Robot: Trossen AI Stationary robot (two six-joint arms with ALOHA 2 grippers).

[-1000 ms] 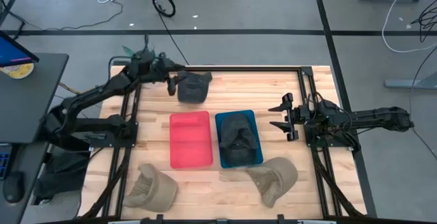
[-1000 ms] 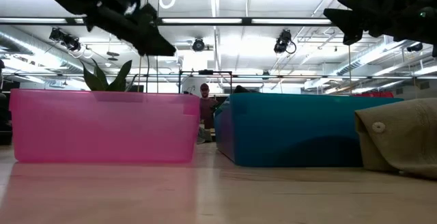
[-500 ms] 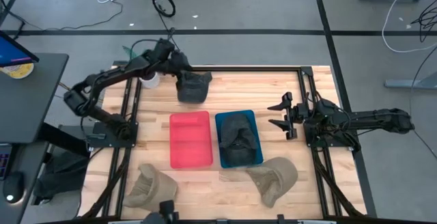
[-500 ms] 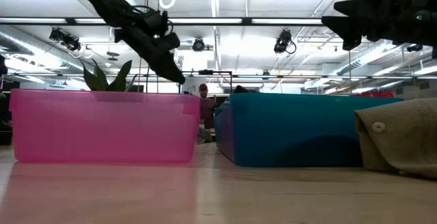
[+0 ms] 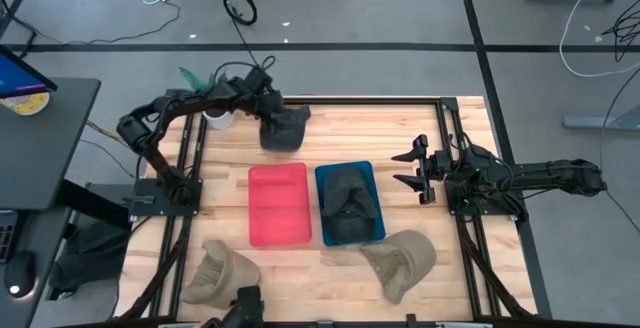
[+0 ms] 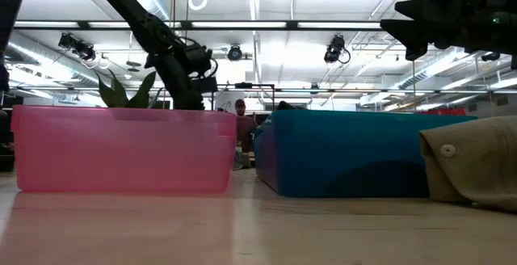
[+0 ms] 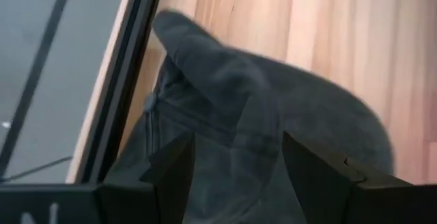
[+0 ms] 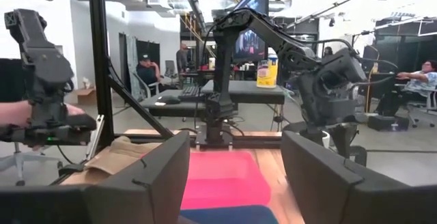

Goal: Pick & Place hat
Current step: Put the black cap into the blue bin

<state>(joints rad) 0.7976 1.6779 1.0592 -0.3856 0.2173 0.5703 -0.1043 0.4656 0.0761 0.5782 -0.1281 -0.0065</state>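
Note:
A dark grey hat (image 5: pixel 283 128) lies on the wooden table at its far left, beside the black frame rail. My left gripper (image 5: pixel 270 110) slants down over it, open. In the left wrist view its two fingers (image 7: pixel 171 176) stand on either side of the hat's crown (image 7: pixel 239 115); whether they touch it does not show. In the low view the pink tray hides the left gripper. My right gripper (image 5: pixel 415 168) waits open above the table's right side, with nothing between its fingers (image 8: pixel 143 183).
A pink tray (image 5: pixel 279 203) and a blue tray (image 5: pixel 372 173) holding another dark hat (image 5: pixel 348 206) sit mid-table. Two tan hats (image 5: pixel 220 273) (image 5: pixel 400 258) lie near the front edge. A white pot with a plant (image 5: pixel 195 76) stands on the table, inside the far-left corner.
My left gripper has come down toward the dark grey hat and a little toward the table's right edge. It has tipped from nearly level to steeply downward. In the low view it has sunk behind the pink tray. The hat has stayed in place.

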